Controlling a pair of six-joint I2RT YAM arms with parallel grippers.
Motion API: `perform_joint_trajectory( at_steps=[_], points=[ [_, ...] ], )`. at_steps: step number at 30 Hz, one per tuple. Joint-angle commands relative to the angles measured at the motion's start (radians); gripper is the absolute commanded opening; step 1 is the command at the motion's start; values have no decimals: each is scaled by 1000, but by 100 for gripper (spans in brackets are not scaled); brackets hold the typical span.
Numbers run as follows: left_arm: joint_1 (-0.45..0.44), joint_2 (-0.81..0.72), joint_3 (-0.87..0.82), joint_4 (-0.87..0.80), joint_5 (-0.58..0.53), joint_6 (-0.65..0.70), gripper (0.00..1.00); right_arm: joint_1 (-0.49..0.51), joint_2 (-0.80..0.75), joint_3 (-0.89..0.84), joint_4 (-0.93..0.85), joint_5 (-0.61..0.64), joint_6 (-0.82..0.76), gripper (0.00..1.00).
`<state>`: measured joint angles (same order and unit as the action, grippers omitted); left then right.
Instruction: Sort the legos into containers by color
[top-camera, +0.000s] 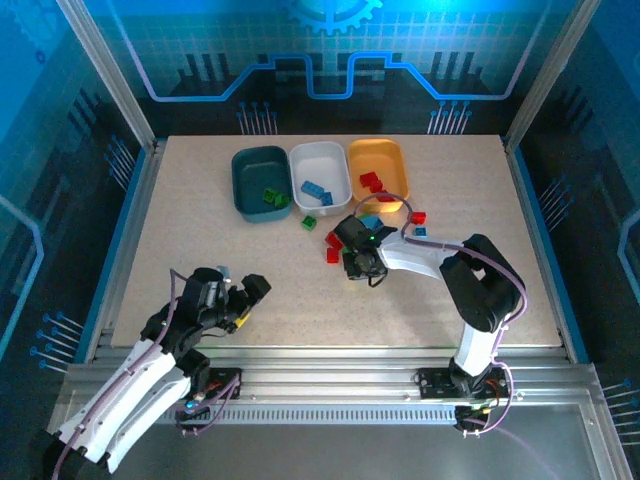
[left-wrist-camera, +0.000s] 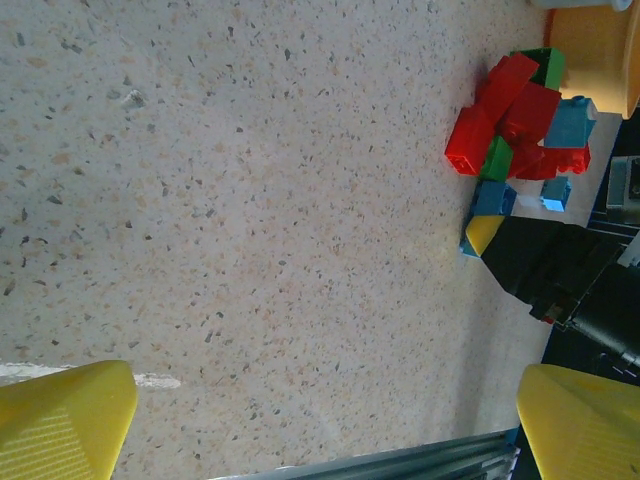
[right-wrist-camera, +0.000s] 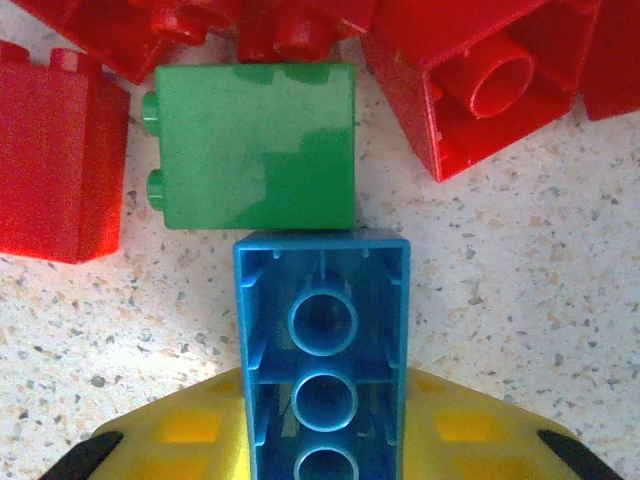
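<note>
The right claw (right-wrist-camera: 322, 445) pinches a blue brick (right-wrist-camera: 322, 340), hollow side up. The brick's far end touches a green brick (right-wrist-camera: 255, 145) among red bricks (right-wrist-camera: 60, 160), near the white tray (top-camera: 318, 153). The right arm (top-camera: 430, 258) reaches left, elbow bent. The left claw (left-wrist-camera: 325, 385) gapes wide, empty, over the table (left-wrist-camera: 250, 200).

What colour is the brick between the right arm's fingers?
The brick is blue, seen best in the right wrist view.
</note>
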<state>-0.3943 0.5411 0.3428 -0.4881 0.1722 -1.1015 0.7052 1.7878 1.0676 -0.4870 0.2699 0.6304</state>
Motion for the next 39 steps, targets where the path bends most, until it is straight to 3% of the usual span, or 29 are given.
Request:
perform_joint_trajectory(
  at_steps=[1, 7, 12, 20, 30, 32, 34, 35, 39],
  points=[
    [9, -9, -11, 13, 12, -6, 99, 5, -49, -30, -46, 28, -2, 23],
    [25, 4, 9, 25, 1, 26, 99, 34, -218, -37, -121, 78, 7, 21],
    [59, 68, 59, 23, 27, 80, 99, -2, -220, 99, -127, 75, -61, 21],
    [79, 165, 112, 21, 71, 131, 99, -109, 121, 513, -68, -25, -189, 22],
    [87, 200, 142, 23, 145, 185, 99, -147, 528, 1048, -209, -46, -277, 24],
    [88, 207, 146, 33, 148, 190, 99, -153, 587, 1123, -243, -51, -271, 28],
    [87, 221, 154, 49, 148, 196, 99, -155, 622, 1189, -284, -53, -265, 46],
    [88, 235, 165, 51, 143, 205, 99, -154, 629, 1208, -296, -58, -270, 51],
    [86, 352, 247, 39, 111, 276, 99, -151, 570, 1178, -282, -54, -278, 56]
  ],
)
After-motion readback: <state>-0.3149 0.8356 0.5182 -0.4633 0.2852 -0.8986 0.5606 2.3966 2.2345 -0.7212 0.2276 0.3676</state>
